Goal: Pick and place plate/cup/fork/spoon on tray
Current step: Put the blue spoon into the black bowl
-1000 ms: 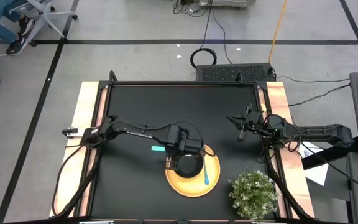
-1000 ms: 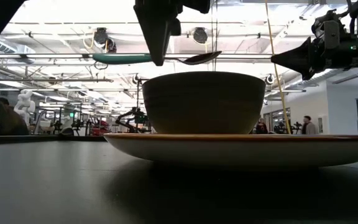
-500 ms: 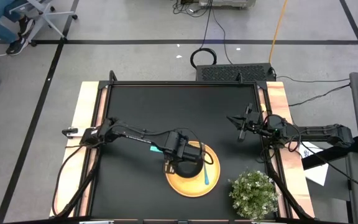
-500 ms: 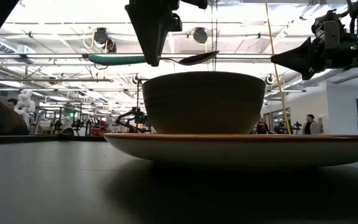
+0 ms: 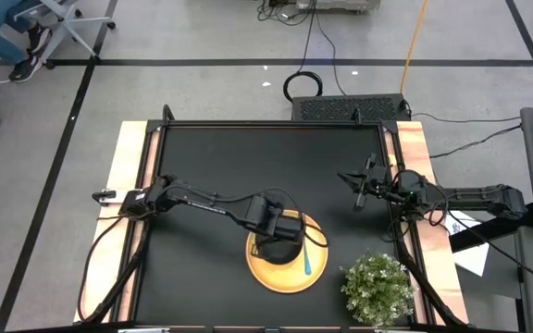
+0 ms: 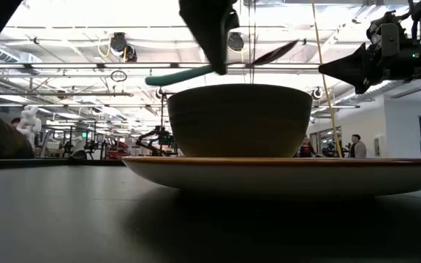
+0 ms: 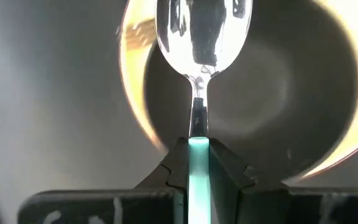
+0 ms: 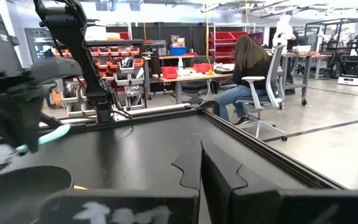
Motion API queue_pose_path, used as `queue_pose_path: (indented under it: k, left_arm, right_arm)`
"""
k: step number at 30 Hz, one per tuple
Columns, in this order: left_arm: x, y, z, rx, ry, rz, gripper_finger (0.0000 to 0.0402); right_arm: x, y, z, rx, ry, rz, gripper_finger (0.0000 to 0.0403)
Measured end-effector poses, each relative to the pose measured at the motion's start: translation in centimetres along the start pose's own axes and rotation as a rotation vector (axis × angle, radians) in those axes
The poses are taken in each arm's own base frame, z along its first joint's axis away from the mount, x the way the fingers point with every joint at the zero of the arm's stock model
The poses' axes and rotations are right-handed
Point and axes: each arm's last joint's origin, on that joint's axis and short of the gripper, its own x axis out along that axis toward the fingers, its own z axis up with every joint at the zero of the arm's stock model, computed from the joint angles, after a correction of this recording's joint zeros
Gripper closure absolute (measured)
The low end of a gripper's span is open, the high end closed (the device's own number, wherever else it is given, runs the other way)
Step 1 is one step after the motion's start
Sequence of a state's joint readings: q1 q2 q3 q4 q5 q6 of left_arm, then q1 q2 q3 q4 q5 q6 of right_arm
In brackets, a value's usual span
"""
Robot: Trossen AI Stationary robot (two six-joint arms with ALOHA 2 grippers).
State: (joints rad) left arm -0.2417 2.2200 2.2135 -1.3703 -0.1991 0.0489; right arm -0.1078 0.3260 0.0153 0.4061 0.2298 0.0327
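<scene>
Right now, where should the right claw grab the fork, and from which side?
Grip the fork by its teal handle, from straight above, closing across it: it lies flat on the tray beside the cup, toward the right arm. The left claw holds the spoon over the cup, so keep off that side.

I work in a robotics lab or workshop: shelves of red bins (image 8: 222, 38) line the far wall; a person (image 8: 246, 65) sits on an office chair (image 8: 266, 99) at a long bench (image 8: 191, 74). More robot arms (image 8: 73, 37) stand beyond my black table (image 8: 142, 149); cables (image 5: 313, 37) trail across the grey floor (image 5: 202, 83).
</scene>
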Motion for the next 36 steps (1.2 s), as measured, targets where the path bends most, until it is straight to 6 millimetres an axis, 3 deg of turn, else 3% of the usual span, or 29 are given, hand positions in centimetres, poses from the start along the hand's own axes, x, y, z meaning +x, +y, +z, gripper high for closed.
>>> queue_pose_path:
  k: [12,19,28,36]
  left_arm:
    - [1.0,1.2,0.2,-0.022,0.002,-0.001,0.0367]
    - [-3.6,0.3,-0.8,-0.021,-0.092,0.013,0.0367]
    - [-10.8,-2.5,-3.1,-0.057,-0.266,0.069,0.0367]
    - [-13.2,-5.1,-3.9,-0.027,-0.358,0.121,0.0367]
  right_arm:
    - [0.0,0.0,0.0,0.000,0.000,0.000,0.0403]
    - [0.0,0.0,0.0,0.000,-0.001,0.000,0.0403]
    - [0.0,0.0,0.0,0.000,-0.001,0.000,0.0403]
    - [0.0,0.0,0.0,0.000,0.000,0.000,0.0403]
